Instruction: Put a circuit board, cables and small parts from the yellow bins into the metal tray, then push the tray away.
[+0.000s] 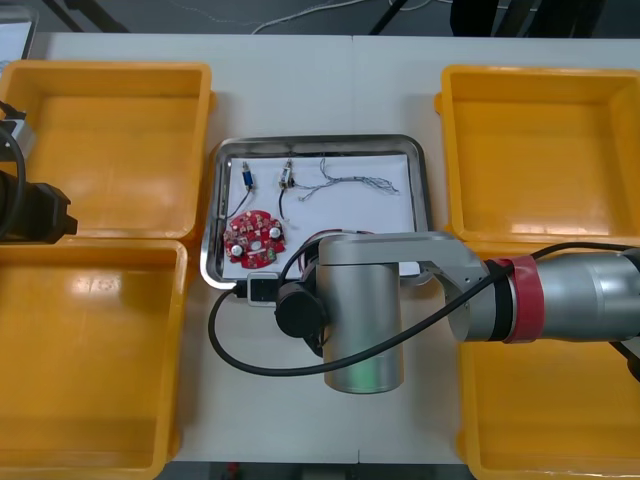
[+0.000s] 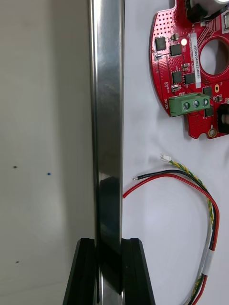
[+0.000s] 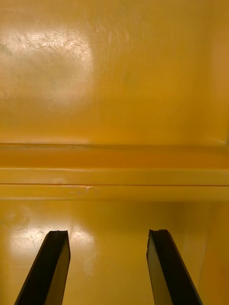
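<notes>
The metal tray [image 1: 424,190] lies on the table [image 1: 260,420] between the yellow bins, white inside. In it the red circuit board [image 1: 254,238] sits in the near left corner. Two small metal parts [image 1: 246,180] lie side by side toward the far left, and a thin twisted blue and white cable [image 1: 352,182] is spread toward the far right. In the right wrist view a red and yellow cable [image 2: 210,209] with a black strand curves on the white floor just beside the board, not touching it.

The right gripper [image 2: 109,243] is at the tray's near rim, which passes upright between the two black fingers [image 2: 136,271]. One finger stands outside over the table and the other inside over the white floor, and together they pinch the rim. In the front view the right arm [image 1: 470,290] reaches in from the right and covers the tray's near edge.

The left gripper [image 3: 107,233] hangs over the two bins on the left. Its fingers [image 3: 57,252] are spread apart with nothing between them, and the meeting rims of the far left bin [image 1: 110,150] and near left bin [image 1: 90,350] run across just past the fingertips. The far right bin [image 1: 540,150] and near right bin [image 1: 560,420] flank the tray's other side.
</notes>
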You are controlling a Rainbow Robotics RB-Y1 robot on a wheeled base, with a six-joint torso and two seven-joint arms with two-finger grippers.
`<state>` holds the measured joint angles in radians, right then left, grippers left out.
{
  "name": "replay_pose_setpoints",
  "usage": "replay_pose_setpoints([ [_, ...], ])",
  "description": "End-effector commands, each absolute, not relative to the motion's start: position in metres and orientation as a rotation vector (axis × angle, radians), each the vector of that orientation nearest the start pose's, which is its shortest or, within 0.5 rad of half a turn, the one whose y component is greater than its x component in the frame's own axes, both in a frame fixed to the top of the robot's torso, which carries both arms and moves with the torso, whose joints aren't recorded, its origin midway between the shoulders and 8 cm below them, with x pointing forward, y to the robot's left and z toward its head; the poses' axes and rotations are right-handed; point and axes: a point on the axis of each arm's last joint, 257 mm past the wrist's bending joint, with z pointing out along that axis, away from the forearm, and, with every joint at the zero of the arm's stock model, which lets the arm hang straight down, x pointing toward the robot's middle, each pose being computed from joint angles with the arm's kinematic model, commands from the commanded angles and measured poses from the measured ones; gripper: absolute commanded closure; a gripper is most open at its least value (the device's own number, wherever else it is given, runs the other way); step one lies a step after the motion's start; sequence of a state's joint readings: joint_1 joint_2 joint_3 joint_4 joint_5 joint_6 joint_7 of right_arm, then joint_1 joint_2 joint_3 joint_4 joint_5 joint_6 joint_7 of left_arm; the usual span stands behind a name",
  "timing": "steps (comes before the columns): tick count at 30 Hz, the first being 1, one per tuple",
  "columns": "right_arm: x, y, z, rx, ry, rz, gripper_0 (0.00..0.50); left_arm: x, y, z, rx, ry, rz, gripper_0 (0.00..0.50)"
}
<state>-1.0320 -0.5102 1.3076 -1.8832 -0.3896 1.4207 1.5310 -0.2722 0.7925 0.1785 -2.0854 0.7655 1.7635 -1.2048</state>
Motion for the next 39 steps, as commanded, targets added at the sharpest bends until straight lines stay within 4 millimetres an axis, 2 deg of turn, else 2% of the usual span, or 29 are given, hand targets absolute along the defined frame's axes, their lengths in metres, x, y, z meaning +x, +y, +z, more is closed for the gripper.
replay_pose_setpoints([
  [1, 0.464, 0.003, -0.239, -1.785, 1.664, -0.634, 0.5, 0.431, 0.375, -0.136, -0.049, 2.527, 0.075, 0.027],
  [13, 0.509, 0.009, -0.212, -1.734, 1.599, -0.692, 0.5, 0.431, 0.375, -0.136, -0.049, 2.527, 0.075, 0.026],
  [29, 0.572, 0.023, -0.194, -1.687, 1.476, -0.635, 0.5, 0.431, 0.375, -0.136, -0.049, 2.527, 0.075, 0.027],
  [39, 0.594, 0.021, -0.182, -1.674, 1.43, -0.664, 0.5, 0.431, 0.375, -0.136, -0.049, 2.527, 0.075, 0.028],
])
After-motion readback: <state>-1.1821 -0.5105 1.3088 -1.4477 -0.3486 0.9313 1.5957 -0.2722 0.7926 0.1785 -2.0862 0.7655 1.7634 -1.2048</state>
